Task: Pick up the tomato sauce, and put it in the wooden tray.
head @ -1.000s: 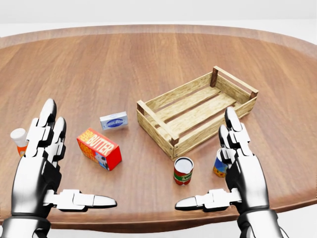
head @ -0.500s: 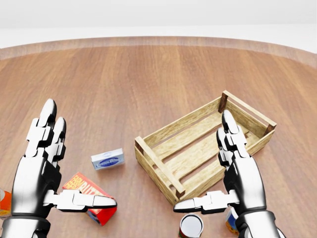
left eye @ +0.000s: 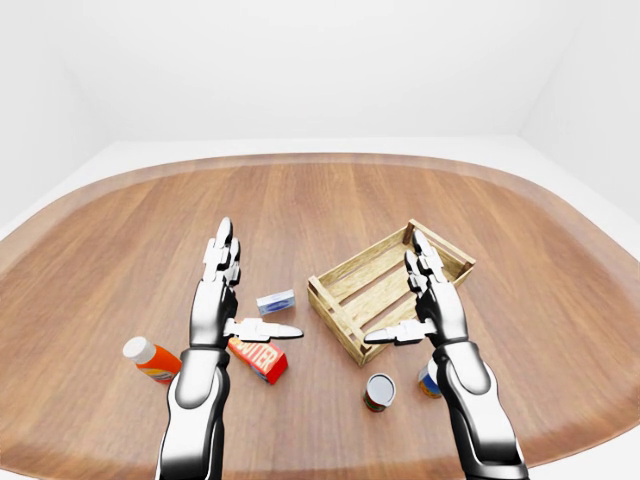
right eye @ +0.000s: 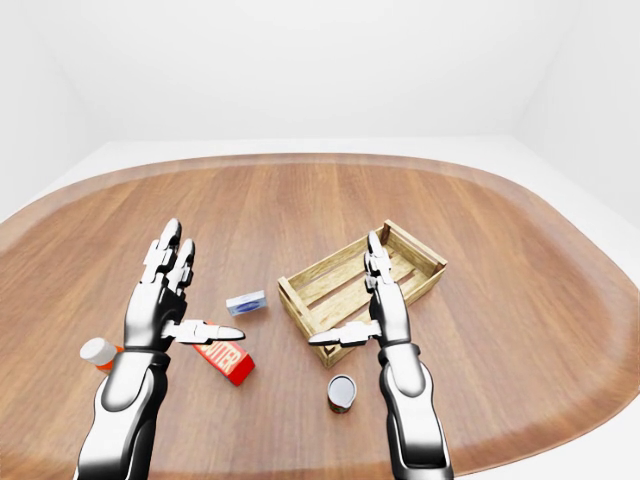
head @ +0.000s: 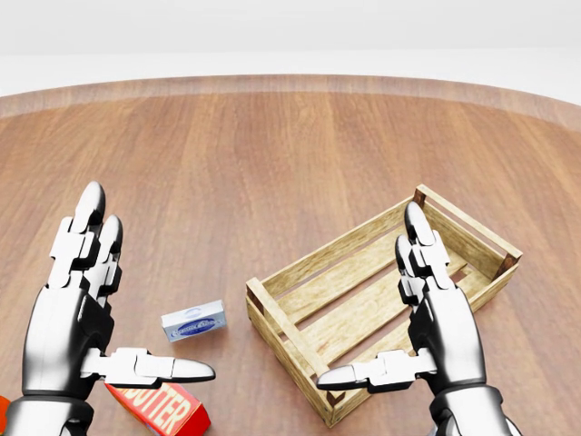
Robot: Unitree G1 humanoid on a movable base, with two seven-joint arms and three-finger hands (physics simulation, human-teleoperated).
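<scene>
Across most of every view spreads one oval wooden table (left eye: 330, 200), brown planks running to a rounded rim. Compared with the head view a second ago the whole picture has slid downward: the camera has tilted up, so the far rim now shows more and the near things have dropped toward the bottom edge or out of it, while the things themselves lie as they did.

One wooden tray (head: 381, 300), a slatted crate, sits right of the table's middle, turned at an angle, with nothing showing in it.

Two hands hang above the table's near part. The left hand (head: 77, 318) has its fingers straight and spread, thumb pointing inward, holding nothing. The right hand (head: 436, 322) mirrors it, fingers likewise extended and apart, its fingertips over the tray's far side in the head view.

One red butter box (left eye: 258, 357) lies near the table's near-left part, partly under the left thumb in the eye views.

One orange bottle (left eye: 152, 360) with a white cap stands upright farther toward the left edge.

Two cans stand upright near the table's near edge, below the tray in the left-eye view: the tomato sauce (left eye: 379, 392), red-labelled with a silver top, clear of both hands, and a second can (left eye: 429, 379) just beside the right forearm, largely hidden.

One small blue-and-white packet (head: 193, 321) lies between the butter box and the tray.
</scene>
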